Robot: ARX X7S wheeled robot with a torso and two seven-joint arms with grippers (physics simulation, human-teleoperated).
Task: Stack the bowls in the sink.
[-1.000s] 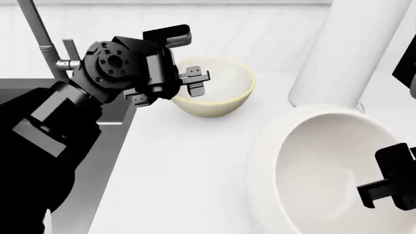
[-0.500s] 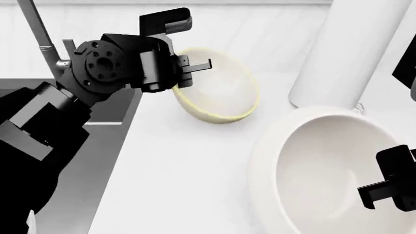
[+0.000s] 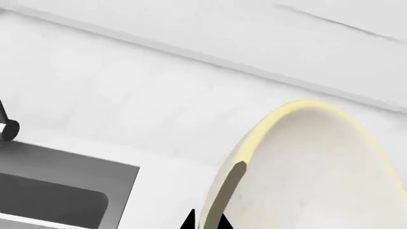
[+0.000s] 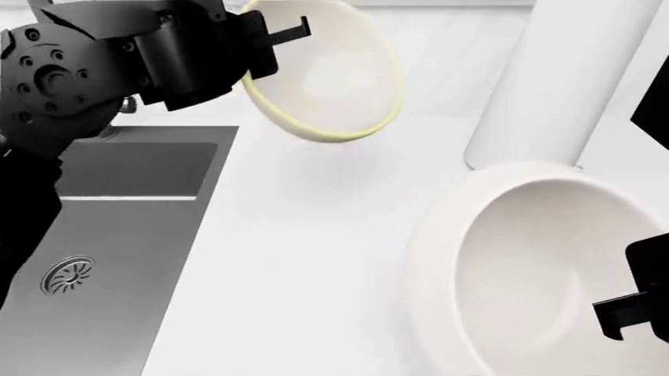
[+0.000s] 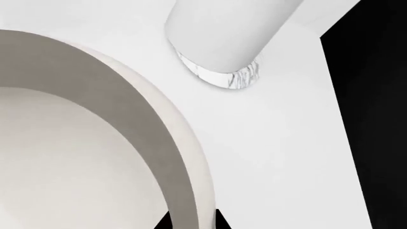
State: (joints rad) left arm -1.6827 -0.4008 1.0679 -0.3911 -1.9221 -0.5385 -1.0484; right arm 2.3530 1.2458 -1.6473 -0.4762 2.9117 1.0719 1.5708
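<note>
While the left gripper (image 4: 266, 47) grips the cream bowl (image 4: 326, 70) by its pale yellow rim, the bowl hangs clear of the white counter (image 4: 303, 258), tilted so that its opening faces toward the robot in the head view. One dark finger lies inside the rim there, and in the left wrist view a finger (image 3: 233, 179) presses flat against the inner wall of the cream bowl (image 3: 318, 171) just below the yellow edge, so the fingers are closed thin on the rim. The bowl sits above the counter just beside the far corner of the sink (image 4: 115, 227), whose dark grey basin shows its round metal drain (image 4: 67, 276) low at that view's left; the left wrist view catches a corner of the sink (image 3: 57, 188) as well. The larger white bowl (image 4: 533, 266) stands upright on the counter, well apart from the cream one, at the foot of the tall white cylinder (image 4: 569, 82). The right gripper (image 4: 640, 307) hangs at the far edge of the white bowl, and the right wrist view shows the bowl's rim (image 5: 184, 191) running between its fingertips, though whether those fingers have closed on it cannot be told.
</note>
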